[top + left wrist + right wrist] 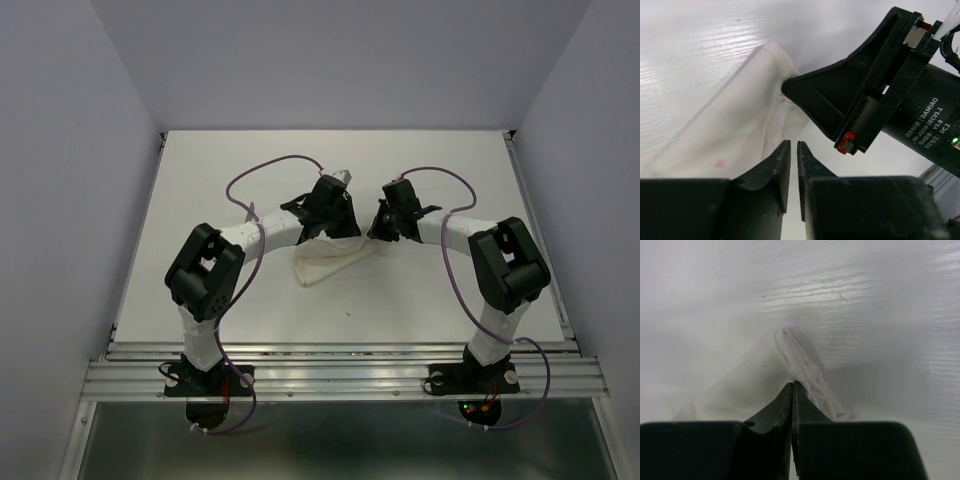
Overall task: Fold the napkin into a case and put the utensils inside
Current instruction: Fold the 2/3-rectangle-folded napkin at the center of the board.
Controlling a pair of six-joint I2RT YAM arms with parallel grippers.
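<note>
Nearest the lens, on the left: left gripper (793, 146), jaws parted by a thin slit, clasping nothing, tips poised just short of the napkin (730, 125). So no hold on that side.

Lies rumpled rather than flat, near the middle of the table (200, 180), drawn into a rough wedge between the two grippers, with the narrow end running up to the right gripper. No case formed yet, by the look of it. Only the tip of a utensil to be made out, behind the left arm.

Further right: right gripper (792, 386), jaws pressed together, pinching a bunched, twisted corner of the cloth, with puckers fanning out from the tip.

Risks from here, left to right:
- Closing the left jaws where they hang now: likely to catch air, or one sheer layer only, with cloth so near the tabletop's own white.
- Pulling with the right side alone: likely to drag the whole sheet across the table instead of laying a fold.
- Tightening the twist at the pinched corner: a roped edge, hard to flatten into a neat pocket.
- Crowding the two grippers any closer: danger of a knock, given how near they stand.
</note>
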